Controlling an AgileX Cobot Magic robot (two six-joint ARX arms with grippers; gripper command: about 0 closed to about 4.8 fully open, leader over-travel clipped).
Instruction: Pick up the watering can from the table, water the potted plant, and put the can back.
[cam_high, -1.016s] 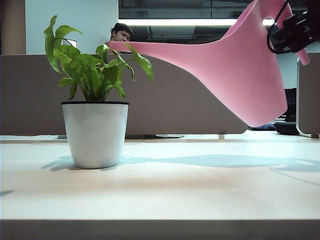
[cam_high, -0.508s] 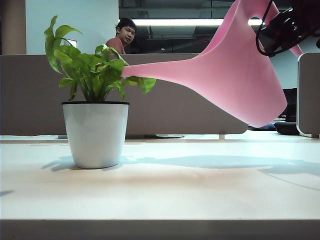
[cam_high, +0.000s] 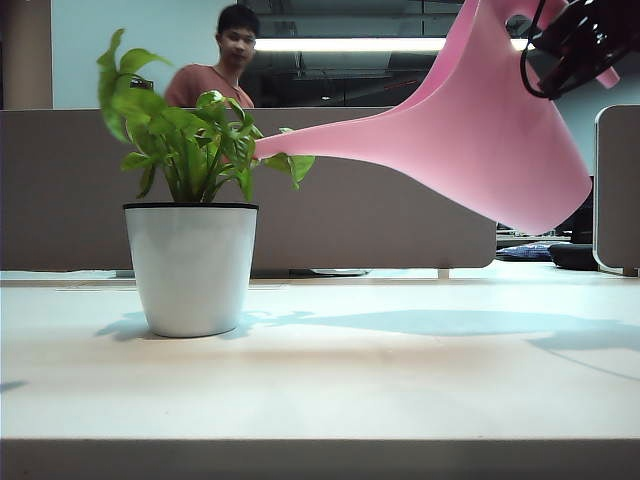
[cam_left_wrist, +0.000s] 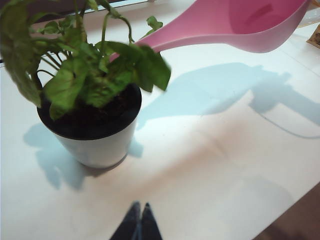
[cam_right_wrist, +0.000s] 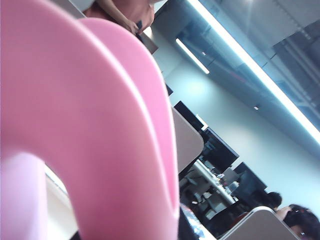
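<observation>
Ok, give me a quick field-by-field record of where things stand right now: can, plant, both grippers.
watering can: lifted off the table, tipped, spout reaching into the leaves
spout tip: among the leaves above the pot; water flow cannot be seen
potted plant: upright on the table, left side of the exterior view
right gripper: high at the right, at the can's handle, carrying the can
left gripper: high over the table near the pot, jaws together, holding nothing
task stage: pouring pose; can not yet put back
</observation>
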